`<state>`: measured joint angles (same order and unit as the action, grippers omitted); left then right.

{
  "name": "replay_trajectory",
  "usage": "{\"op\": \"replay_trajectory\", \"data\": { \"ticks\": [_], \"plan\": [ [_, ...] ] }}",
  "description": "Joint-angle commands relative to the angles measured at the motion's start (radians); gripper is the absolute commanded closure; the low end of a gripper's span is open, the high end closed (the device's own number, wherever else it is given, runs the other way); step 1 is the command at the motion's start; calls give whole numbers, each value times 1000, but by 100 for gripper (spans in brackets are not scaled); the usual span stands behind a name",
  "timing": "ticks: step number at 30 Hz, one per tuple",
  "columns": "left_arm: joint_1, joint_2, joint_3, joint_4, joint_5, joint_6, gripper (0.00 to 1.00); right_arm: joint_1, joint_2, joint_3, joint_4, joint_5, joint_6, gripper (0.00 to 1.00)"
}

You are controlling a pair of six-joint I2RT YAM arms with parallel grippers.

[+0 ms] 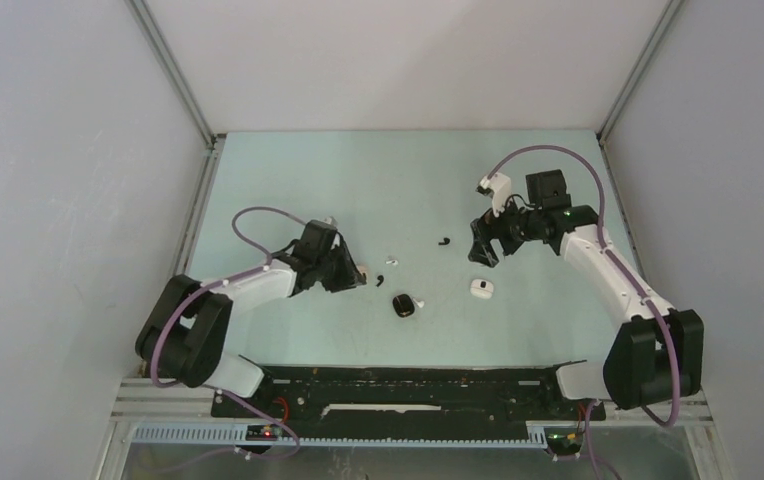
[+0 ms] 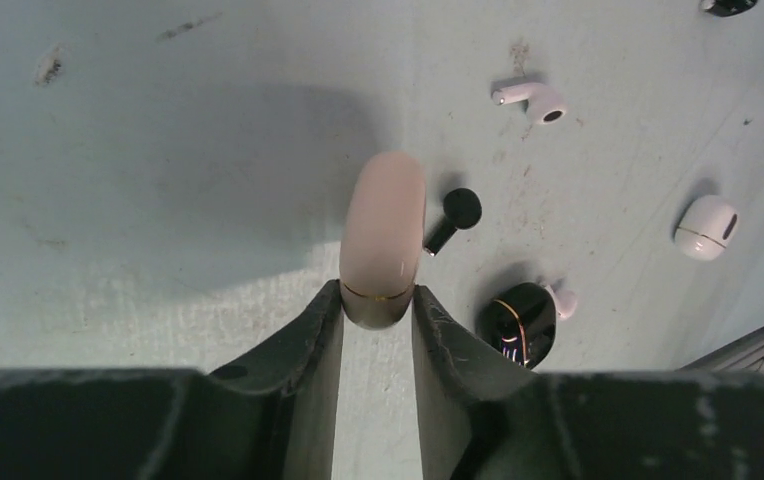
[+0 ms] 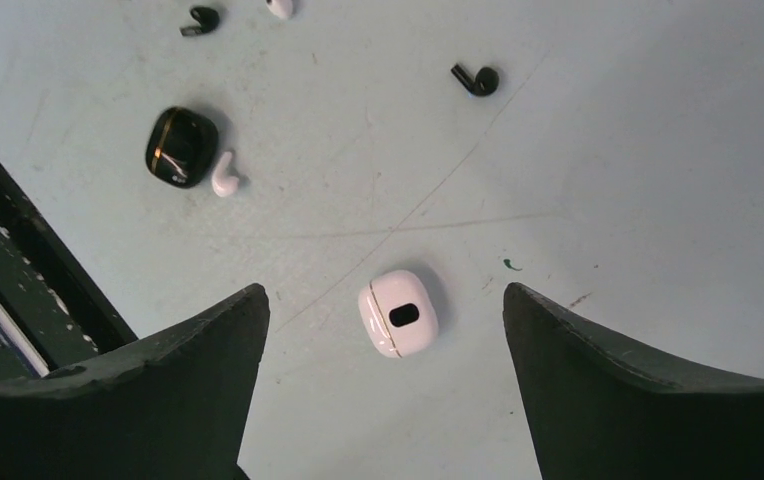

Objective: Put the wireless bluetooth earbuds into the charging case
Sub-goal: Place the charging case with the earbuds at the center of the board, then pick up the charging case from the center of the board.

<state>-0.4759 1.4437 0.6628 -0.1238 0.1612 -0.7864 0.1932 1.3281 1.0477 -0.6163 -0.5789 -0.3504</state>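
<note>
The left end effector [image 2: 378, 296] is closed on the lower end of a pink charging case [image 2: 383, 225]. The case is held on its edge, with its gold seam just above the pads. Its lid appears shut, so the case is probably gripped this way to be steadied or turned before it is opened. It cannot be told whether it rests on the counter [image 2: 158, 150] or is lifted a little. When the black charging case [image 1: 403, 305] is taken as the reference, the pink case is found to its left and the white charging case [image 3: 398, 313] to its right, near but apart. The right end effector [image 3: 386, 292] is spread wide and nothing is held in it. It is placed above the white case, which is seen between its two jaws, probably as the arm is moved toward the earbuds. The wireless bluetooth earbuds [image 1: 391, 261] are scattered loose on the counter and none is inserted. A pale earbud [image 3: 224, 176] lies just beside the black case, a black earbud [image 2: 453, 217] lies to its left next to the pink case, and another black earbud [image 3: 475, 79] lies beyond it, well apart. The task is therefore judged to be near its beginning.
</note>
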Motion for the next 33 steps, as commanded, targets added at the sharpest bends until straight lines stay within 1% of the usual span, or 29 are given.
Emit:
{"op": "replay_trajectory", "data": {
  "ticks": [1, 4, 7, 11, 13, 15, 17, 20, 24, 28, 33],
  "plan": [
    [5, 39, 89, -107, 5, 32, 64, -3, 44, 5, -77, 20, -201, 14],
    [6, 44, 127, -212, -49, 73, 59, -4, 65, 4, -113, 56, -261, 18],
    [5, 11, 136, -260, -104, 102, 52, -1, 62, 5, -128, 26, -250, 19],
    [4, -64, 151, -320, -158, 128, 50, 34, 53, 3, -124, 55, -231, 21],
    [-8, -142, 153, -332, -184, 139, 49, 63, 47, 5, -131, 58, -234, 22],
    [-30, -213, 143, -325, -210, 146, 48, 129, 49, 4, -134, 68, -231, 27],
    [-57, -284, 123, -293, -229, 160, 47, 217, 52, -2, -128, 116, -255, 32],
    [-101, -381, 75, -239, -278, 168, 47, 330, 59, -30, -67, 197, -308, 32],
    [-119, -517, -13, -179, -319, 117, 47, 395, 102, -31, 32, 208, -389, 32],
    [-122, -680, -97, -140, -362, 71, 47, 442, 181, -29, 156, 240, -493, 31],
    [-124, -821, -105, -172, -413, 82, 47, 515, 275, -29, 228, 251, -573, 29]
  ]
}}
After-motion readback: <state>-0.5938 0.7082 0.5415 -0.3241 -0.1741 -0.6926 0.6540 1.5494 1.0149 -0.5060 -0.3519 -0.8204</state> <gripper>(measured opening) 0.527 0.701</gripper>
